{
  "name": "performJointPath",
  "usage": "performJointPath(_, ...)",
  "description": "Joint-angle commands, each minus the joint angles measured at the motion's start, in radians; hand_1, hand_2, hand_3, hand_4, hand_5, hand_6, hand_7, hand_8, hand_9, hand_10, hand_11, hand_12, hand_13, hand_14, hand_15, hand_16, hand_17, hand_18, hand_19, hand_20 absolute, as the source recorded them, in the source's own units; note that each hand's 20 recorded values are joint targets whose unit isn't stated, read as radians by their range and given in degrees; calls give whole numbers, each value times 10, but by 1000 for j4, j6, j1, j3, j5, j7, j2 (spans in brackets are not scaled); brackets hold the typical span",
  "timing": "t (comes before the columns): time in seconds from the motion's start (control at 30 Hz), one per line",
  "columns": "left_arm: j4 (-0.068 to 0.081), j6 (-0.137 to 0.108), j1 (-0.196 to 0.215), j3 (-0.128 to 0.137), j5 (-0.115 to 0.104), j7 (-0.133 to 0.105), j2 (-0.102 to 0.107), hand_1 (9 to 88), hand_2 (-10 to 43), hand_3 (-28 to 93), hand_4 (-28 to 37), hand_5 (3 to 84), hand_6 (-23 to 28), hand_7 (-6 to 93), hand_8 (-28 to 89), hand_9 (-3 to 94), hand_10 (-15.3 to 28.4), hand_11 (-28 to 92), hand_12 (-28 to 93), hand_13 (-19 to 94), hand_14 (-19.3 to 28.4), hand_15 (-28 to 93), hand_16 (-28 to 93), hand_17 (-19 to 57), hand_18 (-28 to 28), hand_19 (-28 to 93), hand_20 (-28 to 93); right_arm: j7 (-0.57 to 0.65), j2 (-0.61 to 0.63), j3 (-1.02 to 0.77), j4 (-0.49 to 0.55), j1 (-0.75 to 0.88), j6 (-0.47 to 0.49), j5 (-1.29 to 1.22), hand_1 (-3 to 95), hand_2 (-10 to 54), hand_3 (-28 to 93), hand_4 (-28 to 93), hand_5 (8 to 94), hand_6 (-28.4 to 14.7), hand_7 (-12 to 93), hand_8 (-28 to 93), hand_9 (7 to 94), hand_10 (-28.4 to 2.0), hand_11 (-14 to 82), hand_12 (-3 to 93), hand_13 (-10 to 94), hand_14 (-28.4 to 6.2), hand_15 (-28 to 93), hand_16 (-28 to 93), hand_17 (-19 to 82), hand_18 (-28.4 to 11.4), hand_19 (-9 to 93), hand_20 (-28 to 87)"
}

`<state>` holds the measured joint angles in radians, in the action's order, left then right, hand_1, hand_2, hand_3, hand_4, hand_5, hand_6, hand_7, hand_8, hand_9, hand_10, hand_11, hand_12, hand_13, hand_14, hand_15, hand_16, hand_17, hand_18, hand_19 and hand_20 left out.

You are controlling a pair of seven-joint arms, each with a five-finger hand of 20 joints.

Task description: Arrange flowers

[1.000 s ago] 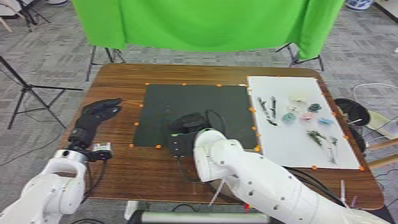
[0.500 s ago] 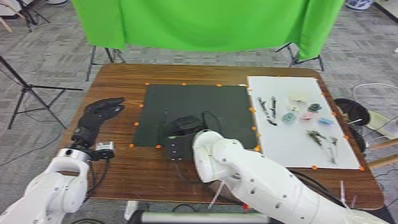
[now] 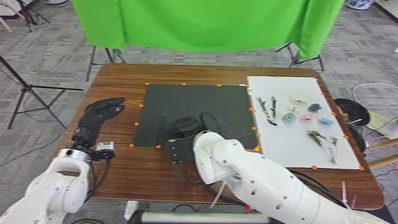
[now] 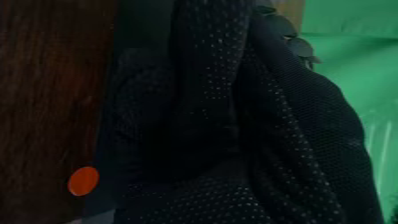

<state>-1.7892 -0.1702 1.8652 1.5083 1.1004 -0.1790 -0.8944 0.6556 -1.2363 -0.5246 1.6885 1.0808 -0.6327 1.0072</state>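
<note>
Flowers (image 3: 306,116) are lying on the white board (image 3: 275,150), to the right of the right hand (image 3: 185,126) and well apart from it. Pale cream, pink and light blue blooms are sitting close together there, and a dark blue-green bloom (image 3: 314,107) is resting among them. Dark stems (image 3: 274,106) are lying on the side of this group nearer the right hand. Leafy sprigs (image 3: 317,136) are lying on the same board, nearer the robot than the blooms.

The right hand is occupying the near part of the dark mat (image 3: 200,97); whether it is touching the surface I cannot tell. Its state is remaining undetermined: I cannot tell whether it is open, closed or gripping anything. In the right wrist view, round grey-green leaves (image 4: 300,46) are appearing just beside the black glove, partly hidden by it; whether the hand is holding them I cannot tell. An orange marker (image 4: 83,181) is also appearing beside the glove, near the wood.

The left hand (image 3: 103,109) is resting open, its fingers relaxed, to the left of the right hand and beside the mat. Brown wood of the table (image 3: 124,175) is extending around both hands. A green cloth (image 3: 209,25) is hanging beyond them, past the far table edge.
</note>
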Motion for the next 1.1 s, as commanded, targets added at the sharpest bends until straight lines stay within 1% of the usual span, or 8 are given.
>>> performJointPath(0.03, 1, 10, 8, 6, -4, -2, -14, 330, -95, 674, -204, 464, 15, 196, -90, 461, 118, 220, 133, 348, 139, 163, 13, 66, 103, 87, 181, 11, 8, -1, -3, 1, 18, 9, 598, -95, 589, -94, 675, -21, 417, 21, 872, -110, 50, 312, 937, -33, 327, 192, 737, -38, 709, 247)
performJointPath(0.3, -5, 14, 17, 11, -2, 8, -17, 331, -95, 673, -200, 464, 15, 197, -90, 462, 119, 220, 133, 348, 139, 163, 13, 66, 103, 87, 181, 32, 1, -13, -4, 13, 25, 23, 579, -95, 595, -96, 668, -21, 387, 29, 851, -114, 58, 296, 937, -37, 303, 208, 731, -41, 700, 252)
performJointPath(0.53, -11, 9, 30, 20, -5, 1, -20, 331, -95, 674, -199, 464, 15, 196, -90, 462, 119, 220, 134, 348, 139, 163, 14, 66, 103, 88, 181, 28, 6, -7, -3, 4, 24, 16, 565, -95, 600, -101, 658, -22, 362, 26, 824, -121, 81, 269, 937, -39, 287, 215, 726, -46, 690, 262)
performJointPath(0.77, -10, 7, 30, 16, -5, -3, -20, 332, -95, 674, -199, 463, 15, 197, -90, 462, 119, 219, 133, 348, 140, 163, 14, 65, 104, 88, 181, 17, 15, -15, -5, -8, 21, -1, 559, -95, 597, -100, 655, -22, 354, 28, 811, -123, 90, 258, 937, -41, 278, 217, 723, -48, 685, 267)
performJointPath(0.9, -4, 16, 25, 23, -7, -2, -13, 332, -95, 674, -199, 463, 15, 196, -90, 462, 118, 219, 133, 348, 138, 162, 13, 66, 104, 88, 180, -20, 82, -16, 50, -42, 15, -13, 554, -95, 599, -97, 655, -22, 352, 31, 804, -126, 101, 251, 937, -43, 273, 224, 722, -51, 682, 275)
performJointPath(0.93, -4, 18, 30, 33, -9, -1, -11, 333, -95, 674, -199, 463, 15, 196, -90, 462, 119, 219, 133, 348, 138, 161, 13, 65, 104, 88, 180, -27, 101, -28, 69, -45, 26, -11, 553, -95, 598, -98, 654, -22, 352, 31, 804, -127, 104, 251, 937, -44, 273, 225, 722, -53, 682, 277)
performJointPath(1.0, -7, 9, 40, 50, -35, -4, -5, 332, -95, 674, -199, 463, 15, 196, -89, 461, 118, 219, 134, 348, 138, 161, 14, 66, 104, 87, 180, -35, 142, -63, 109, -47, 55, -10, 545, -95, 602, -96, 653, -22, 351, 32, 803, -127, 112, 249, 937, -45, 275, 230, 721, -54, 685, 285)
performJointPath(1.1, -10, 8, 55, 83, -57, -13, -5, 330, -95, 673, -203, 464, 16, 195, -89, 461, 118, 219, 133, 348, 138, 161, 14, 66, 104, 87, 180, -39, 208, -130, 176, -29, 102, 23, 535, -95, 599, -95, 650, -23, 349, 34, 802, -129, 122, 246, 937, -47, 281, 236, 722, -54, 685, 296)
